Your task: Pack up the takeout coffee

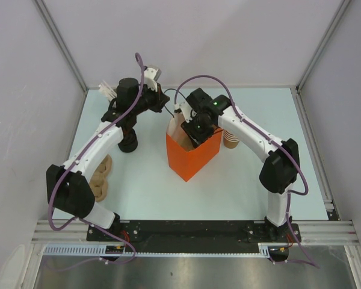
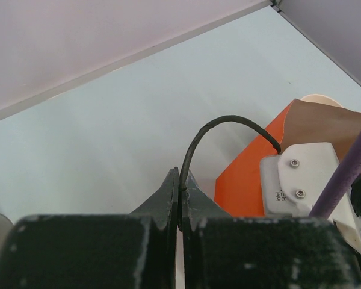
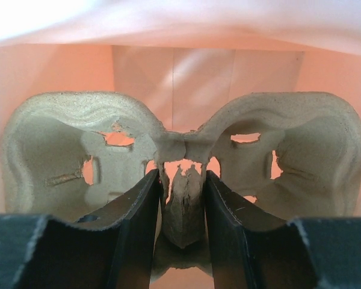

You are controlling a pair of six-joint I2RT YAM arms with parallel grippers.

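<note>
nearest the arm bases, on the left, a stack of pulp trays [image 1: 100, 176] lies on the table [image 1: 144, 186], well apart from both pincers. further out, in the middle, the orange bag [image 1: 189, 158] stands upright with its mouth open. the right pincer [image 3: 183, 180] is down inside it, jaws drawn in to a narrow gap and clamped on the centre ridge of a pulp cup carrier [image 3: 60, 150]. the carrier lies across the bag with one empty well on each side of the fingers. the left pincer [image 2: 180, 188] sits just past the bag's far-left corner, jaws pressed together on the thin black handle [image 2: 228, 120], which arcs from the fingertips over to the bag's rim. this arm looks to be holding the bag steady and open. just beside the bag on its far-right side is a stack of lidless tan cups [image 1: 230, 140]. the takeout coffee itself i cannot pick out: no single lidded cup shows plainly in any view. a dark cylinder [image 1: 128, 143] stands on the table under the left forearm, left of the bag, but i cannot tell whether it is the lidded cup or only lids. if it is the cup, it stands with its axis vertical, nearer and to the left of the left pincer and across the bag from the right one. the left arm would then be closer, though it is busy with the handle.
</note>
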